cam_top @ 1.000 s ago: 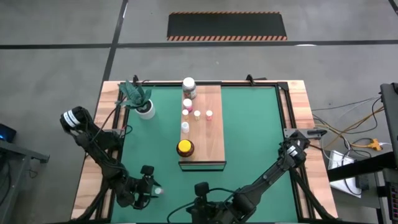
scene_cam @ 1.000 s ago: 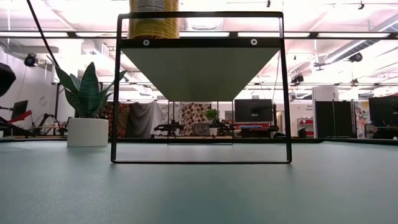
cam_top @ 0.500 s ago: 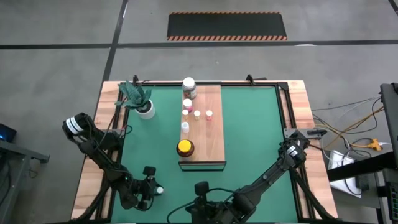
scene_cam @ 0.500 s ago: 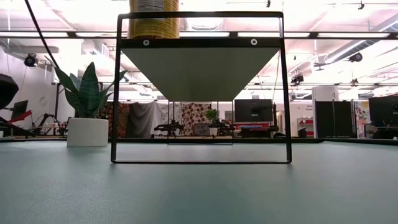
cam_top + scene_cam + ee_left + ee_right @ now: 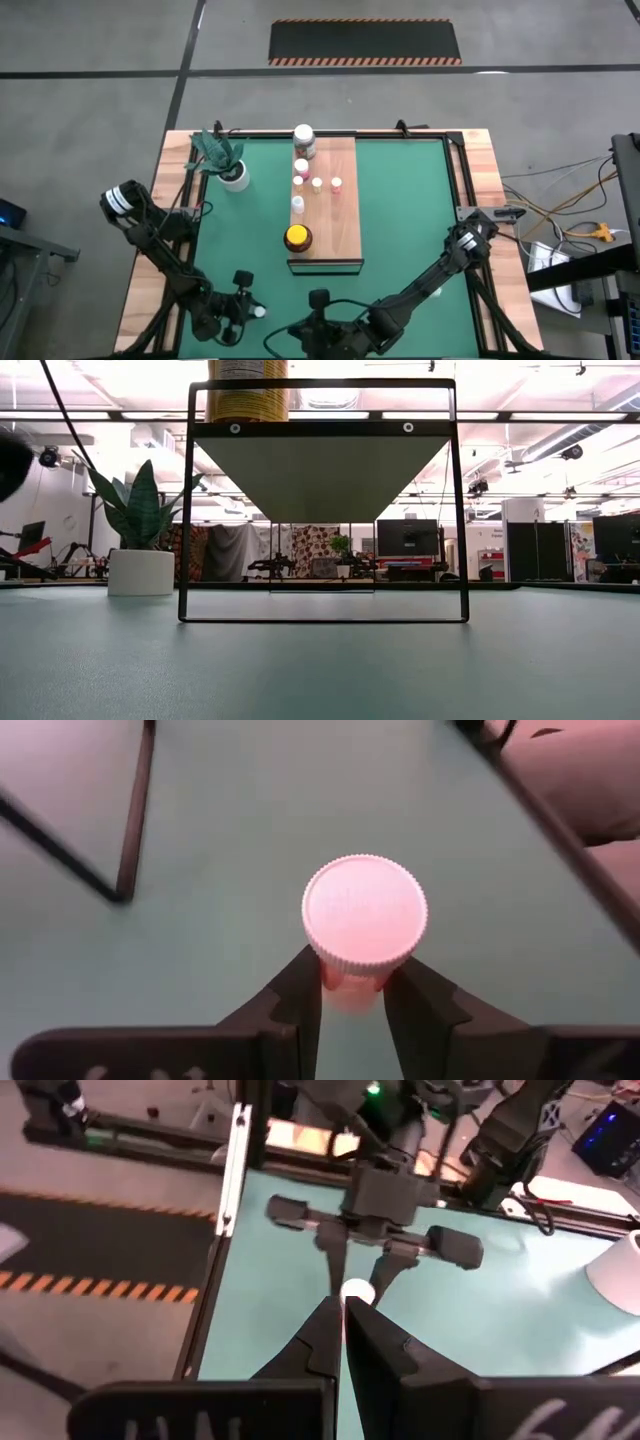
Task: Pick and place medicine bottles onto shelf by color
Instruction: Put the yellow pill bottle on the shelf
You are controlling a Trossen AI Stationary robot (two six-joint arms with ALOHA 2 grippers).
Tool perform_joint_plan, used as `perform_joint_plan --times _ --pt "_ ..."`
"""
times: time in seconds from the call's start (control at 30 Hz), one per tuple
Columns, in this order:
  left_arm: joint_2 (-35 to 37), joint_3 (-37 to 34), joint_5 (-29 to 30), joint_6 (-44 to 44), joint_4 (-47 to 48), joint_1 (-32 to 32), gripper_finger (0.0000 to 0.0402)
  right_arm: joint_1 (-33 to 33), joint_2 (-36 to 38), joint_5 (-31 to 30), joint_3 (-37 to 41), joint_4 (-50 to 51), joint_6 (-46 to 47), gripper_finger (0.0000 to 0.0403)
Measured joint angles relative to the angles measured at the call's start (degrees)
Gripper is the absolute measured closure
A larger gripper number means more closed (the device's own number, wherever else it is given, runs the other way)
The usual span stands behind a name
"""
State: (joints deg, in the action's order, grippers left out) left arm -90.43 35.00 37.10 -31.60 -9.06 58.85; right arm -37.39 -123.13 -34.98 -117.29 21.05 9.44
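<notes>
The left tool [image 5: 352, 1005] had its fingers clamped around a white-capped bottle [image 5: 364, 912] at the counter's [image 5: 400, 230] near left; the pick was in hand. Next it needed handing to the right tool. The right tool [image 5: 345, 1342] waited nearby, clenched empty

Jar on shelf cut off by top edge in low view; only jar [image 5: 247, 390] bottom showing above its front rail. Bottle [image 5: 365, 915] body under white cap hidden between left gripper [image 5: 352, 990] fingers. Bottles on shelf [image 5: 325, 195] too small from above to read labels. Right gripper [image 5: 318, 300] near table's front edge, partly cut off. Dark blur [image 5: 12, 460] left of plant [image 5: 140, 520], cannot tell what.
</notes>
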Motion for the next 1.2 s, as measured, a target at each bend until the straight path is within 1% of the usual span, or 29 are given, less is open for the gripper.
perform_joint_plan --times 0.13,0.3,0.47,0.63,0.8,0.9,1.0,1.2 --pt "0.0 2.68 1.01 6.15 0.02 -0.01 0.0327 0.95 0.0 -0.1 2.0 -3.69 1.01 0.0374" --pt "0.04 5.63 1.09 12.36 0.0 0.0 0.0327 1.66 -0.4 -0.1 4.89 -12.04 -0.18 0.0315" --pt "0.07 7.59 1.11 14.57 0.02 0.0 0.0327 1.82 -2.39 -1.49 5.29 -16.18 -0.55 0.0249" --pt "0.07 8.62 1.36 15.83 -0.01 0.0 0.0327 1.97 -5.06 -2.68 5.25 -19.13 -0.55 0.0208" --pt "0.13 8.71 3.34 17.13 -0.01 -0.13 0.0326 2.55 -8.44 -2.73 3.41 -23.79 -3.14 0.0198" --pt "0.15 8.77 4.01 17.2 -0.08 -0.39 0.0326 2.85 -9.99 -4.41 1.62 -23.5 -4.59 0.0199" --pt "0.15 8.79 4.26 17.22 -0.05 -0.39 0.0326 3.03 -10.78 -4.7 0.51 -23.47 -5.68 0.0202" --pt "0.15 8.79 7.09 18.57 -1.17 -0.85 0.0326 3.31 -10.82 -5.18 0.32 -23.41 -6.66 0.0211"
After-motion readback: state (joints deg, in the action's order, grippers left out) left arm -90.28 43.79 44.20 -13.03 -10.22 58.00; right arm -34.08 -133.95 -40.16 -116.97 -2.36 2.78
